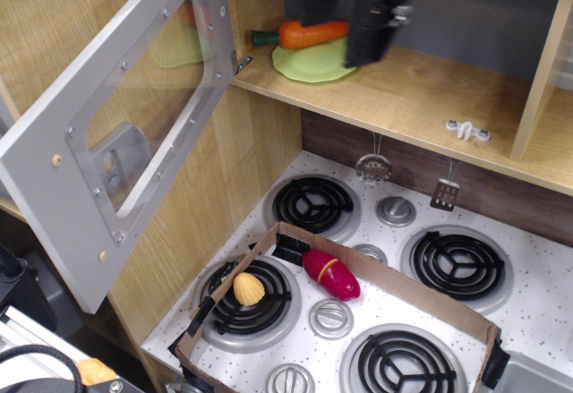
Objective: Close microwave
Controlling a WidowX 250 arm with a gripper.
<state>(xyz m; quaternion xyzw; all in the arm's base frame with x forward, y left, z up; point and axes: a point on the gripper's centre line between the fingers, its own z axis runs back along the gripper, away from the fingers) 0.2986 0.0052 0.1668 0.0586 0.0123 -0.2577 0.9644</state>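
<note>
The microwave door (40,183) is silver-grey with a clear window (143,106). It stands swung wide open to the left, hinged at the cavity's left edge. The wooden cavity floor (412,93) holds a green plate (313,64) with an orange carrot (313,31) on it. My gripper (345,17) is black and motion-blurred at the top centre, in front of the cavity and just over the plate and carrot. Its fingers stand apart and hold nothing. It is well right of the door.
Below is a white toy stove with black burners (312,203) and silver knobs (395,209). A low cardboard wall (403,287) rings a yellow toy (249,289) and a red toy vegetable (330,274). A white latch (468,129) sits on the shelf edge. A wooden divider (542,75) stands at right.
</note>
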